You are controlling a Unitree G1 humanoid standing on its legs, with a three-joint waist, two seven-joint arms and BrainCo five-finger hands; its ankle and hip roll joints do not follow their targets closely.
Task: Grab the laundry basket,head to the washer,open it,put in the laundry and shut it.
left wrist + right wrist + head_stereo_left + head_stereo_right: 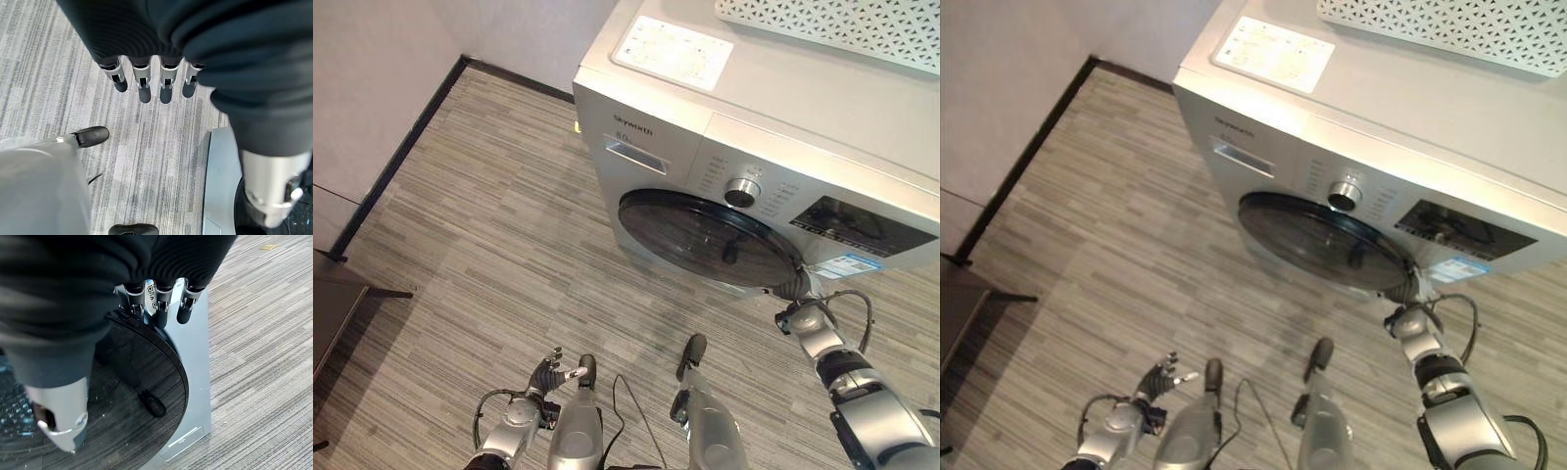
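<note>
Down by the floor (pixel 489 255), low on the robot's left side, the left robot hand (pixel 548 375) hangs over bare grey planks with its fingers (pixel 142 81) straight and slack, holding nothing and touching nothing. A dark low desk (pixel 333 304) stands well off to that hand's outer side, against the wall.

Farther forward, the right robot hand (pixel 800 297) is up at the washer (pixel 754 117), at the right-hand rim of the round dark door (pixel 705 235). From its own wrist the fingertips (pixel 159 308) sit right at the door's edge, slightly bent, the thumb standing apart below; whether they have hooked behind the rim I cannot tell, so I would not call it a grip. The door lies nearly flat to the front panel, and I can't say if it is latched or ajar.

That door looks stiff and glossy, so I'd expect fingers to slide on the glass; the rim where the right robot hand sits seems the sound place to pull, with a steady swing about the hinge and no jerk. Above the hand is the dial (pixel 741 192).

Beyond it, on the washer's top, rests the white perforated basket (pixel 842 24), well apart from both hands. It looks light and rigid; its rim would be the place to take it.
</note>
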